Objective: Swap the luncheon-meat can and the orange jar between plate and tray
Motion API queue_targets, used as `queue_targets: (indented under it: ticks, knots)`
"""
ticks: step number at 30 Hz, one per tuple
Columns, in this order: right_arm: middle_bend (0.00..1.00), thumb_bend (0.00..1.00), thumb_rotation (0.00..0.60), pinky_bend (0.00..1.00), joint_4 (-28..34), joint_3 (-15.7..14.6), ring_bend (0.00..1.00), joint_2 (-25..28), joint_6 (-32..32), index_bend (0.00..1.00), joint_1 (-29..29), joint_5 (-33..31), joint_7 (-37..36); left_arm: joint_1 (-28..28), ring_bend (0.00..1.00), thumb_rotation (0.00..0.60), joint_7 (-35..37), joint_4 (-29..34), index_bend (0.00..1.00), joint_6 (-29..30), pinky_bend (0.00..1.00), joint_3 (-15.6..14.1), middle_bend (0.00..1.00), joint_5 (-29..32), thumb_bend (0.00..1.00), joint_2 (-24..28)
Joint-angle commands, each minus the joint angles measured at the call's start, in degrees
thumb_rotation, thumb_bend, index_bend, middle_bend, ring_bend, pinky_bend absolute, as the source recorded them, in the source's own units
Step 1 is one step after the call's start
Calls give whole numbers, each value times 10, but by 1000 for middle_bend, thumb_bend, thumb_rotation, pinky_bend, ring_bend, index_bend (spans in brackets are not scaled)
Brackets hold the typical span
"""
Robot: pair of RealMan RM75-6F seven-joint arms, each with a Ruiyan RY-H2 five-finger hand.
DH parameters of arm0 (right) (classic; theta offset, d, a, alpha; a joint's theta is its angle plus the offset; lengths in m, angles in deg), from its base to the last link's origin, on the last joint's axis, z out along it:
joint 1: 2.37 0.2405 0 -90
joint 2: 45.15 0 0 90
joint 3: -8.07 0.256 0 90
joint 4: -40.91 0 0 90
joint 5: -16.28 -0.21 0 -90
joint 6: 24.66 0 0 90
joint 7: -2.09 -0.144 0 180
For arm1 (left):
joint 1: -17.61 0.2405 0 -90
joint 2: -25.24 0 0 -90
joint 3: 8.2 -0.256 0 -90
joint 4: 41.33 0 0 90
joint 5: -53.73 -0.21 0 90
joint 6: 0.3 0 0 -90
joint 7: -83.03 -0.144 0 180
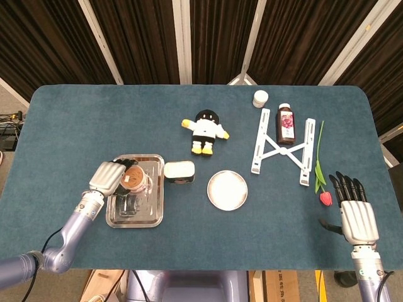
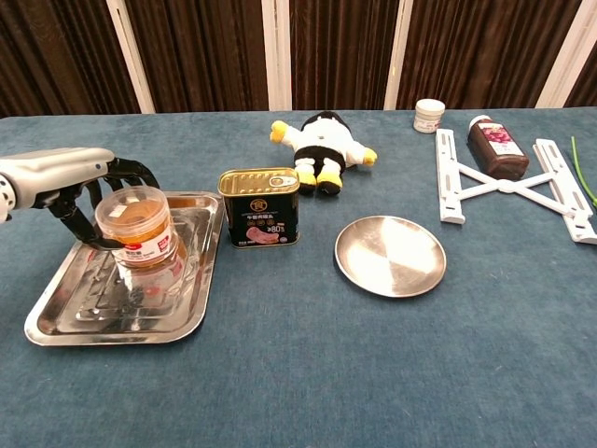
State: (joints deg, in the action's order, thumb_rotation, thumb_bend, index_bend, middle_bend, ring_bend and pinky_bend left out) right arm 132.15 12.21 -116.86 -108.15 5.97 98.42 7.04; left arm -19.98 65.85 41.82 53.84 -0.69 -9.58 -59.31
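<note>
On the blue counter (image 2: 308, 373), near its front-left corner, the rectangular steel tray (image 2: 56, 322) was seen. Above it, the clear orange-filled plastic jar (image 2: 138, 227), judged light and slippery, best wrapped around its sides, was gripped by the left hand (image 2: 70, 182). The right hand (image 1: 357, 211) was spread, holding nothing.

Table layout: tray toward the left edge, stand toward the right.
The jar (image 2: 138, 227) is in the tray (image 2: 56, 317), with the left hand (image 2: 65, 182) around it. The can (image 2: 260, 207) stands just right of the tray; the plate (image 2: 390, 255) lies right of the can. The doll (image 2: 322, 140) lies behind the can. A bottle (image 2: 495, 147) rests between the stand's rails; the right hand (image 1: 357, 211) is near the right front corner.
</note>
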Motion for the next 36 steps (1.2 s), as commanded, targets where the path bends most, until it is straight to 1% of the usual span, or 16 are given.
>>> queue_targets:
  ticks: [1,5,9,13,18,21,24,28,32,36]
  knots:
    - [0,24,600,0,1,0,0,0,0,0,-1,0,-1,4,301,600,24,-5,379,10,403,1,363,-17,549,-4]
    - [0,25,600,0,2,1,0,2,3,0,-1,1,-3,10,307,600,59,4,387,29,403,4,367,-48,549,4]
    - [0,24,600,0,3,3,0,3,2,0,-2,1,-4,16,307,600,93,37,389,43,403,5,366,-80,549,21]
    - [0,24,600,0,2,4,0,1,0,0,-4,2,-3,12,307,600,116,81,389,34,403,-6,363,-111,548,39]
    - [0,24,600,0,2,8,0,2,-1,0,-6,-1,-5,-1,307,600,123,122,389,5,403,-10,356,-114,544,41]
    - [0,24,600,0,2,11,0,4,-4,0,-7,-2,-11,-11,307,600,103,128,389,-3,403,-9,356,-106,544,27]
    - [0,23,600,0,0,13,0,6,-5,0,-9,-3,-17,-16,307,600,85,120,390,0,404,-5,356,-96,544,3]
    - [0,24,600,0,0,16,0,10,-6,0,-10,-4,-27,-25,307,600,75,100,393,1,403,1,356,-87,544,-33]
    - [0,23,600,0,-2,19,0,12,-5,0,-11,-6,-36,-33,307,600,66,68,395,11,403,5,352,-94,540,-74]
    - [0,24,600,0,-5,20,0,13,-1,0,-10,-9,-39,-40,294,600,60,54,387,8,384,5,332,-91,520,-94]
